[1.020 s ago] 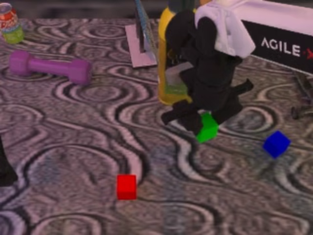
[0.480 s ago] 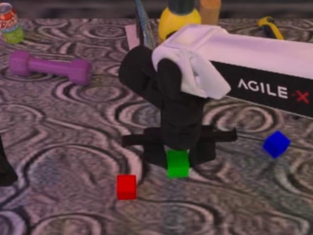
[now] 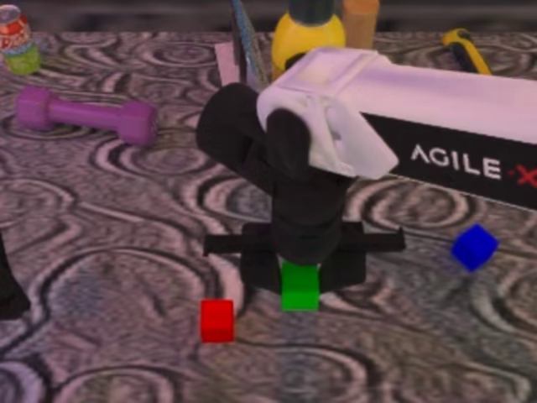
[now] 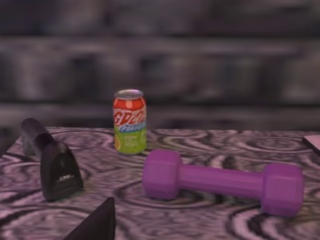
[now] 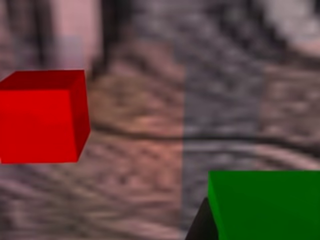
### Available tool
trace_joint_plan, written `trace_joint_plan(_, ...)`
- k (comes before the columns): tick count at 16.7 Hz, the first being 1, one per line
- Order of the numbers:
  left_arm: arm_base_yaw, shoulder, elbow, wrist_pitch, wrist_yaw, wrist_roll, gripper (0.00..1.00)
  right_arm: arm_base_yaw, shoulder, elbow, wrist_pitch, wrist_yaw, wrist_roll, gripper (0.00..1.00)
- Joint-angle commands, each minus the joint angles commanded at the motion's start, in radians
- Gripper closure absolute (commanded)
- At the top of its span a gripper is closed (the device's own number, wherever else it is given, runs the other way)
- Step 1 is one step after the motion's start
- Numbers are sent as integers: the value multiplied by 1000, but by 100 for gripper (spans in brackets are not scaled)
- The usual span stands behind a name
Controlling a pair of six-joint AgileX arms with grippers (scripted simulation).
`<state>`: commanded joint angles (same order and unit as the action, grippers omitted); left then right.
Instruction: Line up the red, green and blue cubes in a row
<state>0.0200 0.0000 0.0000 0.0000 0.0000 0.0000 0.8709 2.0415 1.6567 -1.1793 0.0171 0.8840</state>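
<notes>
The green cube [image 3: 299,285] is held in the right tool [image 3: 300,281], the fingers closed on its sides, just right of the red cube [image 3: 217,321] and slightly farther back on the patterned counter [image 3: 109,243]; whether it already touches the counter cannot be told. The blue cube [image 3: 474,247] is seen well to the right of the red cube, untouched. For a clean placement, the green cube is best lowered square to the red cube, near it but apart, and released only once seated flat; room for the blue one should be kept on the far side. Only the right wrist view shows the gap between the red cube [image 5: 42,116] and green cube [image 5: 265,205]. The left tool cannot be judged; only the left wrist view shows a black scanner [image 4: 52,162] beside the purple dumbbell [image 4: 222,180].
</notes>
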Motion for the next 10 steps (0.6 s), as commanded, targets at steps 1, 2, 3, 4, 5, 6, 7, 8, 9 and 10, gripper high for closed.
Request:
trace_joint_plan(1, 0, 0, 0, 0, 0, 0, 0, 1, 3, -11, 14, 0, -1, 100)
trace_joint_plan(2, 0, 0, 0, 0, 0, 0, 0, 2, 8, -28, 38, 1, -1, 100)
trace_joint_plan(3, 0, 0, 0, 0, 0, 0, 0, 2, 16, -51, 70, 1, 0, 100)
trace_joint_plan(4, 0, 0, 0, 0, 0, 0, 0, 2, 26, -76, 107, 1, 1, 100)
trace_joint_plan(5, 0, 0, 0, 0, 0, 0, 0, 3, 36, -103, 146, 1, 2, 100)
trace_joint_plan(6, 0, 0, 0, 0, 0, 0, 0, 4, 47, -130, 183, 1, 3, 100)
trace_joint_plan(7, 0, 0, 0, 0, 0, 0, 0, 5, 56, -152, 214, 1, 3, 100)
trace_joint_plan(8, 0, 0, 0, 0, 0, 0, 0, 7, 63, -169, 235, 2, 4, 100)
trace_joint_plan(9, 0, 0, 0, 0, 0, 0, 0, 7, 67, -177, 245, 2, 4, 100)
trace_joint_plan(10, 0, 0, 0, 0, 0, 0, 0, 8, 67, -178, 246, 2, 4, 100)
